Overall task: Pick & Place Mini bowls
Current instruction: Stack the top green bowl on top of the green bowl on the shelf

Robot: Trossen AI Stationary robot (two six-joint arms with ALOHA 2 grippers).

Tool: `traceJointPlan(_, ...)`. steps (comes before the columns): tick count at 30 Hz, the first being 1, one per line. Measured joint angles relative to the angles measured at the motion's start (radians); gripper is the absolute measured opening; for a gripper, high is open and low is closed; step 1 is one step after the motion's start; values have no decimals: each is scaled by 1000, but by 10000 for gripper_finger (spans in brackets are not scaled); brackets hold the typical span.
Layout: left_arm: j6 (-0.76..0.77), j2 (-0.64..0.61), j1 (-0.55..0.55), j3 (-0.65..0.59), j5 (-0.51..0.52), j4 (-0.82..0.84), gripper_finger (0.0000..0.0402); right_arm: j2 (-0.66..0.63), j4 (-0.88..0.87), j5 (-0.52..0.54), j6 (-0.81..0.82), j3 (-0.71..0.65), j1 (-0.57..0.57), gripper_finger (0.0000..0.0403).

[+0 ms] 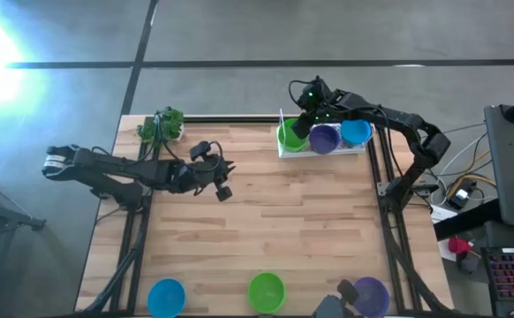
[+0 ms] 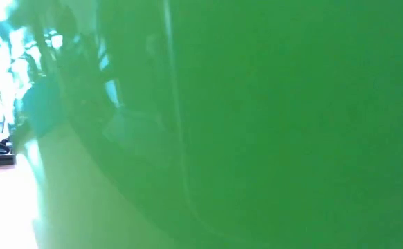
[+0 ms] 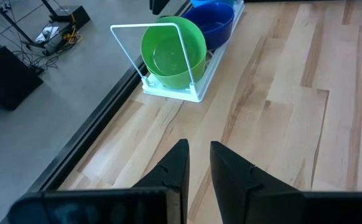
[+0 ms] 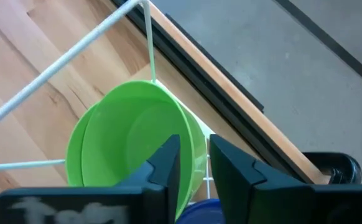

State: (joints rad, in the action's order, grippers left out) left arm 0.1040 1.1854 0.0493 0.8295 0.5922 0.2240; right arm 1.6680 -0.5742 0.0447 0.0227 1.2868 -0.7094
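A white wire rack (image 1: 323, 152) at the table's far right holds a green bowl (image 1: 290, 137), a purple bowl (image 1: 325, 138) and a blue bowl (image 1: 356, 132), all sitting with their openings up. My right gripper (image 1: 303, 124) is over the rack's left end, shut on the green bowl (image 4: 125, 137). My left gripper (image 1: 223, 190) hangs above the bare middle-left of the table, fingers slightly open, touching nothing. Along the near edge sit a blue bowl (image 1: 166, 296), a green bowl (image 1: 266, 291) and a purple bowl (image 1: 370, 296). The near green bowl (image 2: 257, 124) fills the low view. My right gripper pinches the rim (image 4: 192, 127) of the green bowl in the rack, one finger (image 4: 168, 158) inside the hollow and the other (image 4: 227, 165) outside. The fingers come from above, slanting down. The bowl sits opening up in the rack, behind the white end wire (image 4: 75, 46).
A leafy green toy plant (image 1: 162, 125) sits at the far left corner. The rack's upright wire frame (image 3: 122, 43) stands at its left end, close beside the far table edge (image 4: 231, 93). Bare wood (image 1: 292, 221) lies between the rack and the near bowls.
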Motion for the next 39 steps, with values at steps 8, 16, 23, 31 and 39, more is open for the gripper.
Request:
traceJointPlan(8,0,0,0,0,0,0,59,1,-13,0,-6,-6,0,11)
traceJointPlan(16,0,0,0,0,0,-1,59,1,-5,0,-8,-32,0,8)
traceJointPlan(23,0,0,0,0,0,-3,59,1,17,3,-1,-66,0,8)
traceJointPlan(31,0,0,0,0,0,-3,59,1,35,2,-1,-77,0,8)
traceJointPlan(39,0,0,0,0,0,-3,59,1,150,4,-4,-127,0,8)
